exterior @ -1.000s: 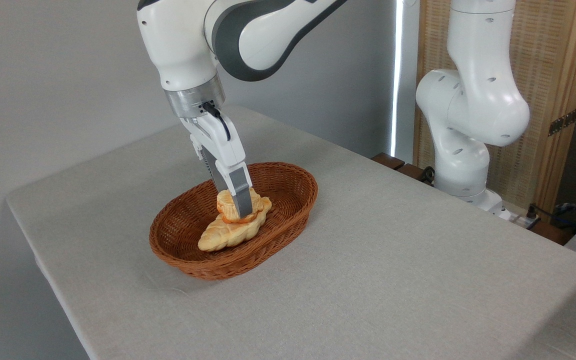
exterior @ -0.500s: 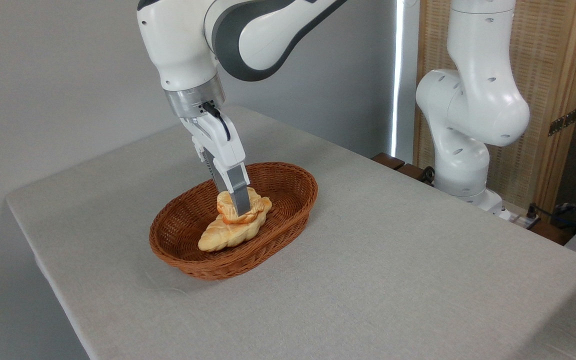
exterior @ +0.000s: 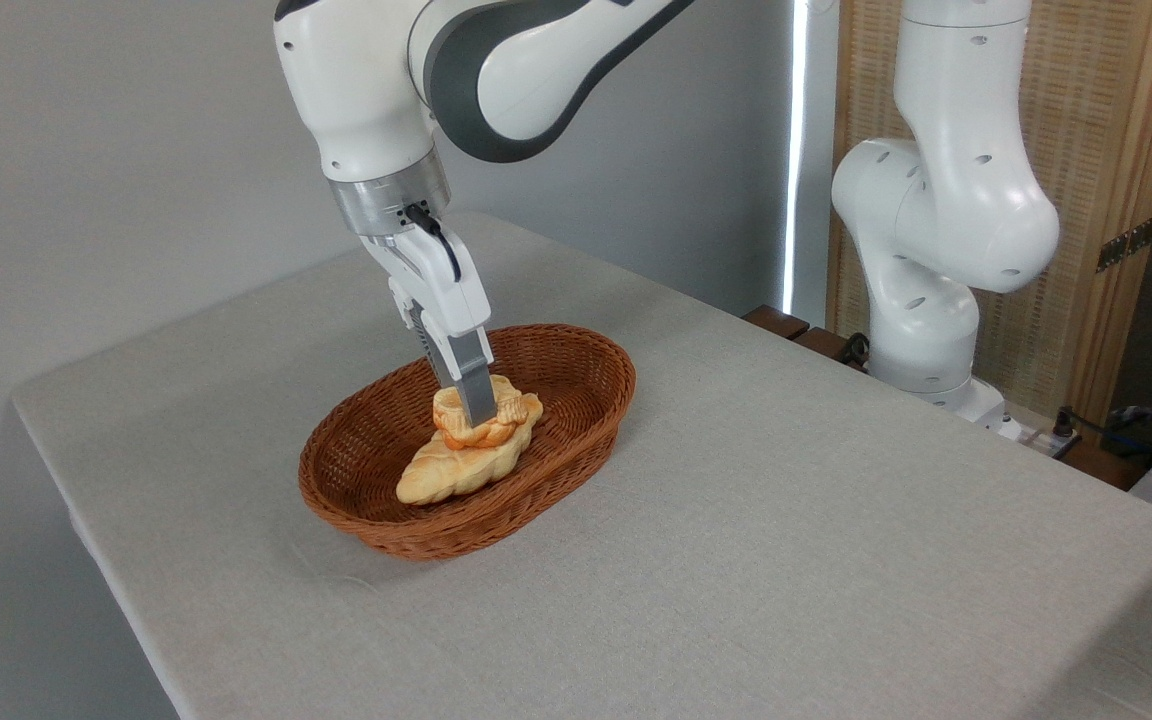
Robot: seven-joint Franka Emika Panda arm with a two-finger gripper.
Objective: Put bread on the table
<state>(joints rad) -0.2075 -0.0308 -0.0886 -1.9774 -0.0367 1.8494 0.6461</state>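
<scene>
- Reaching down from the upper left, the white arm [exterior: 406, 90] brings its gripper [exterior: 476, 412] into the brown oval wicker basket [exterior: 376, 520], which stands on the left half of the bench [exterior: 786, 560].
- The gripper is about half open, closing on the bread [exterior: 466, 422]; the near grey finger [exterior: 476, 392] lies flat against the bun's front, while the far finger is hidden behind it.
- The bread is a small round knotted bun with a glossy orange-golden crust, deeper orange along its lower edge and paler on its top folds.
- It sits in the middle of the basket, over the far end of a longer, paler braided loaf [exterior: 436, 475]; whether the two are touching or just apart cannot be told from this view.
- The braided loaf lies slantwise on the basket floor, its near tip pointing toward the near left rim.
- The bench is covered in a light grey linen-like cloth with rounded corners, and the basket casts a soft shadow on it at the near side.
- The arm's white base [exterior: 936, 250] rises at the far right edge of the bench, in front of a woven wooden screen [exterior: 1106, 150].
</scene>
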